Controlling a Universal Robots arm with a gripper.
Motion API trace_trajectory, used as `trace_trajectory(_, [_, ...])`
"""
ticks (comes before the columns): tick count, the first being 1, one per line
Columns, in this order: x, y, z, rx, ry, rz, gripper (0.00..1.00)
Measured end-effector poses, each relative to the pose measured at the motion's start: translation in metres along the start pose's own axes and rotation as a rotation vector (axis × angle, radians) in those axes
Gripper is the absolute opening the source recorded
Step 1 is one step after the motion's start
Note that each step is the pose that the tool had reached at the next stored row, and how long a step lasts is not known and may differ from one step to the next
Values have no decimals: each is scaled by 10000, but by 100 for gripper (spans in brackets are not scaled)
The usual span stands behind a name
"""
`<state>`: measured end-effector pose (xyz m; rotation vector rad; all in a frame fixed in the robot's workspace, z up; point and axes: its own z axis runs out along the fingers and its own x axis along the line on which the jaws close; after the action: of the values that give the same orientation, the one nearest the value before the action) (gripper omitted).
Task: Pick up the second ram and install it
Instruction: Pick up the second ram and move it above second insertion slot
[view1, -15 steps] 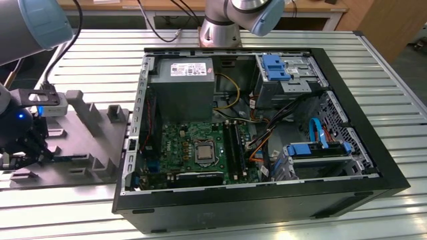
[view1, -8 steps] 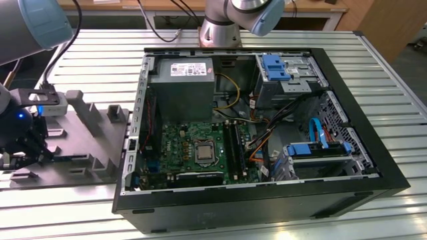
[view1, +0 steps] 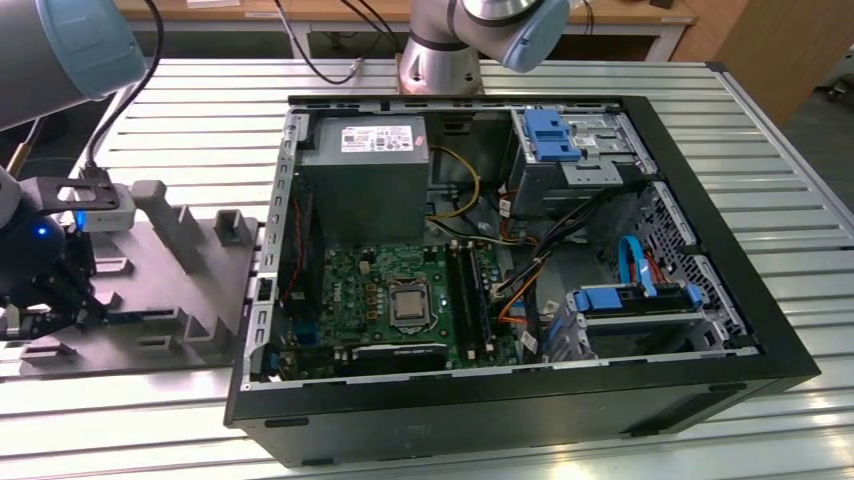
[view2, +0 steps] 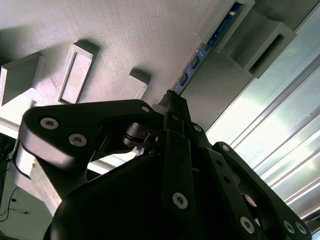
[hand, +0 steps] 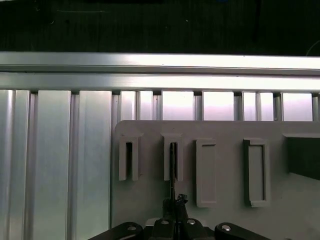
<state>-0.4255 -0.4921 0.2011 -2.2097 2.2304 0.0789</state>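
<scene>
The second ram (view2: 200, 55) is a thin blue-green stick standing on edge in a slot of the grey holder block (view2: 150, 30). In the first wrist view I see it edge-on as a dark line (hand: 172, 167) in the second slot of the holder (hand: 225, 130). My gripper (view2: 172, 100) sits at the stick's near end, its black fingers pinched together on it, also seen in the first wrist view (hand: 175, 202). In the exterior view the gripper (view1: 54, 300) hangs over the holder (view1: 174, 290) at that view's left.
An open black computer case (view1: 747, 330) lies on the slatted metal table (view1: 747, 130), with the green motherboard (view1: 360, 290) and its long black memory slots (view1: 467, 290) inside. The arm's base (view1: 441, 60) stands behind the case. The holder has raised blocks (view1: 234, 230).
</scene>
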Motion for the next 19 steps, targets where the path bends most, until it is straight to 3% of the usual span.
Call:
trace_trajectory(7, [-1,1,-27,0,-1,-6,11])
trace_trajectory(19, [-9,8,-238,24,-45,-9,11])
